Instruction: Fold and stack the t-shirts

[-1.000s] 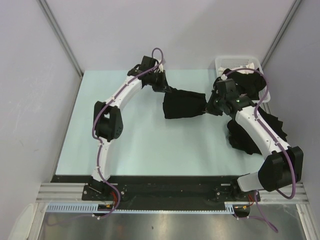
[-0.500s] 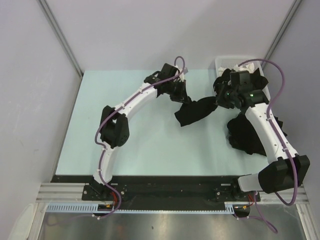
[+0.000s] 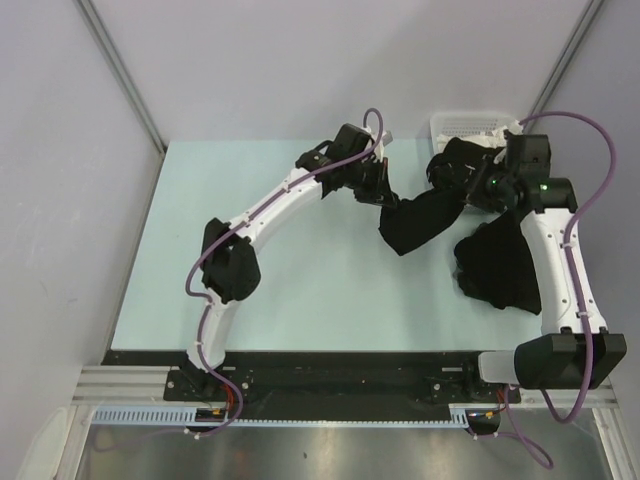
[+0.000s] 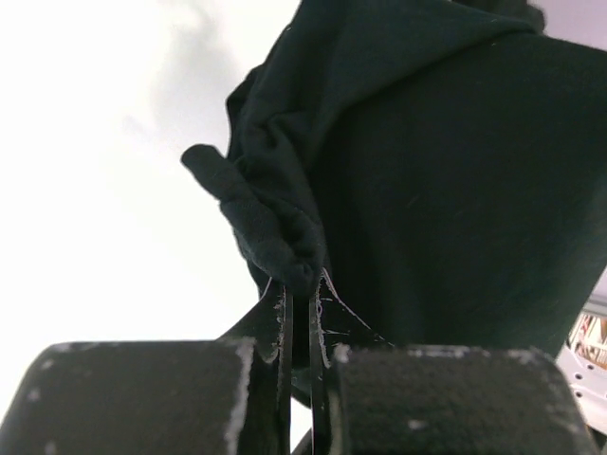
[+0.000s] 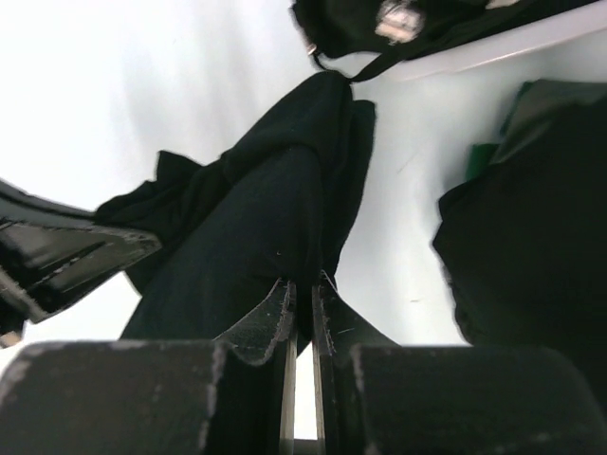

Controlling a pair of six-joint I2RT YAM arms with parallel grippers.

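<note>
The left gripper (image 4: 302, 284) and the right gripper (image 5: 303, 284) each have their jaws clamped on one black shirt (image 3: 420, 222), which sags between them over the table (image 3: 300, 290), near the basket (image 3: 470, 127).

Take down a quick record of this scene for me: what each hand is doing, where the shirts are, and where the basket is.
Left hand: shut on a bunched edge of a black shirt
Right hand: shut on the same shirt's other end
Held shirt: folded, sagging between both hands
Pile: folded black shirts on the table, right side
Basket: white, far right corner, black cloth in it
</note>
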